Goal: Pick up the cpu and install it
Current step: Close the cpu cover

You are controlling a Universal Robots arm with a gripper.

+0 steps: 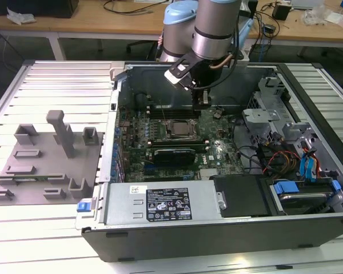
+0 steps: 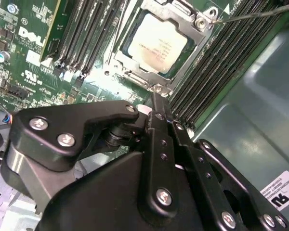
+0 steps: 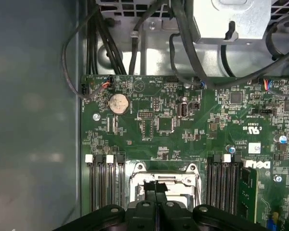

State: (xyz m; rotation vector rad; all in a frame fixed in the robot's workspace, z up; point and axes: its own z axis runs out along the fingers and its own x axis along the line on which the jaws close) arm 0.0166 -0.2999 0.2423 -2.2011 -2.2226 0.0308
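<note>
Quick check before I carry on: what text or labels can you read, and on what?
None can be quoted; all print is too small to read.
White label on the grey metal box: dense print and marks.
cpu top: faint lines.
Motherboard: white markings.
Sticker on the case wall: tilted, cut off.

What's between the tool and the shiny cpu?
In the second wrist view, only the socket's metal frame lies between the tool and the cpu seated inside it.
</note>
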